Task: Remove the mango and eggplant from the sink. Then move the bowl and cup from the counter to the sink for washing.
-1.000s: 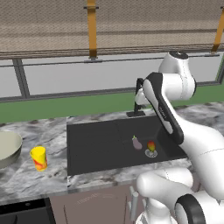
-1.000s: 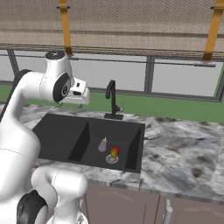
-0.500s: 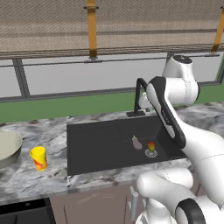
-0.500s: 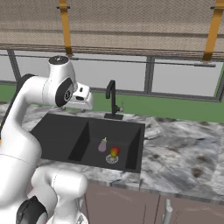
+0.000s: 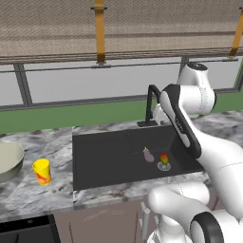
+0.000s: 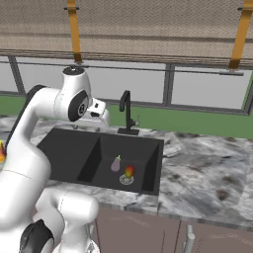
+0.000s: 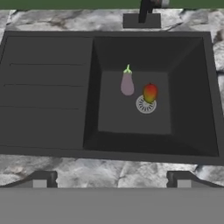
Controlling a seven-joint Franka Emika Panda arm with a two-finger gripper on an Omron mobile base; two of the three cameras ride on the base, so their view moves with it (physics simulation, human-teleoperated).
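Note:
The dark grey sink (image 7: 48, 87) lies below my hand, and in its deep basin the pale purple eggplant (image 7: 127, 83) rests beside the red-and-yellow mango (image 7: 150, 92), which sits on the round drain. The base views show the eggplant (image 5: 149, 155) and mango (image 5: 163, 158) too. My gripper (image 7: 110, 181) hangs high above the sink's near edge, open, with nothing between its fingertips (image 7: 39, 179). On the marbled counter (image 5: 57, 142) left of the sink stand the yellow cup (image 5: 42, 171) and the pale bowl (image 5: 7, 161), cut by the frame's left edge.
A black curved faucet (image 5: 152, 102) rises behind the sink, close to my hand (image 6: 99, 111). A flat drainboard (image 5: 99, 159) takes up the sink's left half. More counter (image 6: 207, 173) stretches to the right of the sink. A windowed wall closes off the back.
The arm has shifted a little and the hand has dropped slightly over the sink. The jaws stay wide apart. Nothing in the sink or on the counter has moved.

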